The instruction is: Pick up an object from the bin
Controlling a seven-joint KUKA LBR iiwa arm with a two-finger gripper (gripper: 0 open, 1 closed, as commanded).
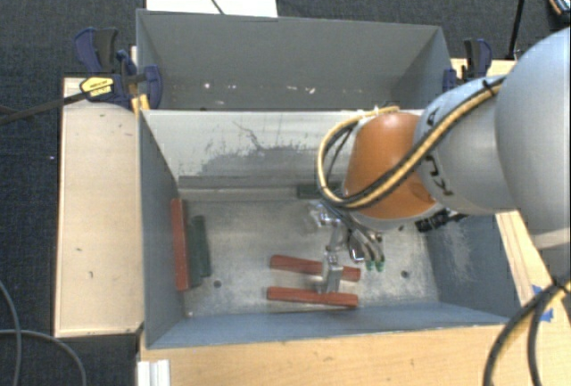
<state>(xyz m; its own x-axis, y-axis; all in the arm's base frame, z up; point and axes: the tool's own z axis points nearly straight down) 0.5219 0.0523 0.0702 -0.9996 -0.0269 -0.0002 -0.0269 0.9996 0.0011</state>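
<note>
Low inside the grey metal bin [285, 59], the robot's end effector [336, 275] hangs over two red bars lying near the front wall, at the lower centre of the frame. Its tip stands at the right end of the upper red bar [299, 265], which lies slightly tilted, and just above the lower red bar [303, 294], which lies almost level and close beneath the first. Whether the end effector is open or closed cannot be told from this angle, nor whether it has hold of either bar. The orange wrist cover [384, 170], looped with yellow and black cables [332, 152], sits at the centre right of the frame, and the pale arm [517, 143] reaches in from the right. At the left of the bin floor, well apart from the end effector, a third red bar [180, 243] lies along the left wall with a dark green bar [198, 246] just beside it, both running up and down the frame.
</note>
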